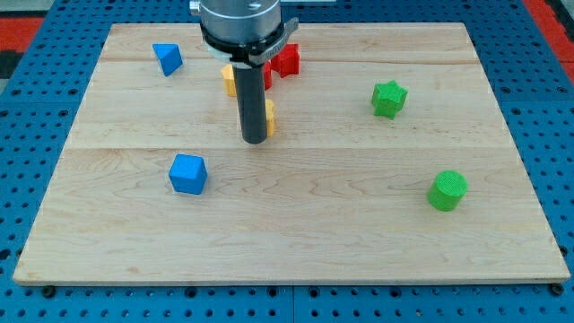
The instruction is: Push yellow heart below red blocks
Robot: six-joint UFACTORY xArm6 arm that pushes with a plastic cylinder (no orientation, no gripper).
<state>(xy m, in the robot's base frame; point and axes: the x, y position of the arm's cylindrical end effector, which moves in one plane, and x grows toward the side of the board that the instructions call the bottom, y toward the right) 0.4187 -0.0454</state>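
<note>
Touching the board mid-top, my tip (255,141) holds nothing and presses beside a yellow block (269,117), shape hidden behind the rod, just below the red blocks (286,60); another yellow block (229,80) sits up-left.

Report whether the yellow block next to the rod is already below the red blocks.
Yes, the small yellow block sits lower in the view than the red blocks, beside my tip. The rod partly hides it; its shape is unclear.
</note>
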